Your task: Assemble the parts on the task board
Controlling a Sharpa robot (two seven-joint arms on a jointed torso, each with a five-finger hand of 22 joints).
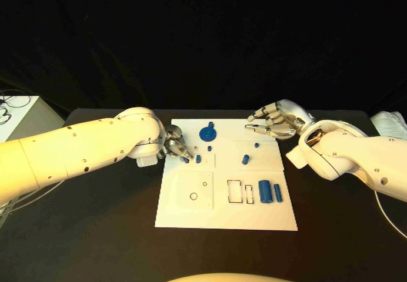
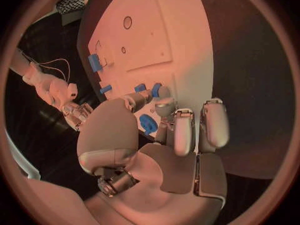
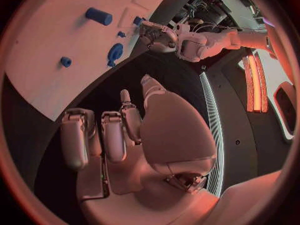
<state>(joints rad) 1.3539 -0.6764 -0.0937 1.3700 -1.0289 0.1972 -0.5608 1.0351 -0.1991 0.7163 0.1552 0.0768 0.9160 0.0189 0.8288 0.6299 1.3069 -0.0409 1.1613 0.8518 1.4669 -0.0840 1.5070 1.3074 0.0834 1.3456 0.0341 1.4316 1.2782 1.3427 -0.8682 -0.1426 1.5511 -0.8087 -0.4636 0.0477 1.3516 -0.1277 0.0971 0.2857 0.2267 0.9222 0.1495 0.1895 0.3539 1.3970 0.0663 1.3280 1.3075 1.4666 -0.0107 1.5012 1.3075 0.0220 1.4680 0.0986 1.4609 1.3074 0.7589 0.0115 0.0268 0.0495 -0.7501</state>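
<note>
The left hand (image 1: pixel 176 147) is working at the left edge of the task board (image 1: pixel 227 217), fingertips hovering over what appears to be a small blue peg (image 1: pixel 185 159); the peg is partly hidden by the hand's own fingers. The peg is at risk of slipping or tilting against its socket. The right hand (image 1: pixel 276 120) is hovering released past the board's far right corner. The blue disc (image 1: pixel 207 134) is lying at the far edge.

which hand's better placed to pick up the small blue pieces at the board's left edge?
Left. The left hand is already at those blue pieces, fingertips by them; the right hand hovers beyond the board's far right corner.
</note>
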